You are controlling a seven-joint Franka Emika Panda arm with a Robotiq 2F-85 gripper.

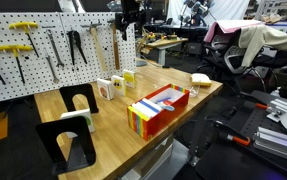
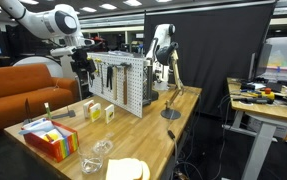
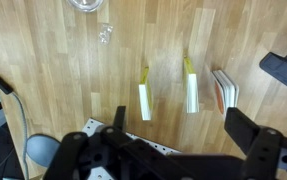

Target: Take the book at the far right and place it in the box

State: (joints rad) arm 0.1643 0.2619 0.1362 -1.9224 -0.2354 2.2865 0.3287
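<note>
Three small books stand in a row on the wooden table in front of the pegboard. The yellow book [image 1: 130,77] is at the right end of the row in an exterior view. It also shows in the wrist view [image 3: 145,96] from above, and in the exterior view from the table's end [image 2: 109,113]. The red box [image 1: 159,108] with a striped end lies on the table in front of the row and shows in both exterior views [image 2: 53,141]. My gripper [image 3: 178,122] is open and empty. It hangs high above the books in both exterior views [image 1: 130,25] [image 2: 83,68].
A second yellowish book [image 3: 191,90] and a white book with an orange-red cover [image 3: 226,90] stand beside the yellow one. Black bookends [image 1: 78,100] stand at the table's near end. A tool pegboard [image 1: 43,45] backs the table. A glass dish [image 2: 98,152] lies near the box.
</note>
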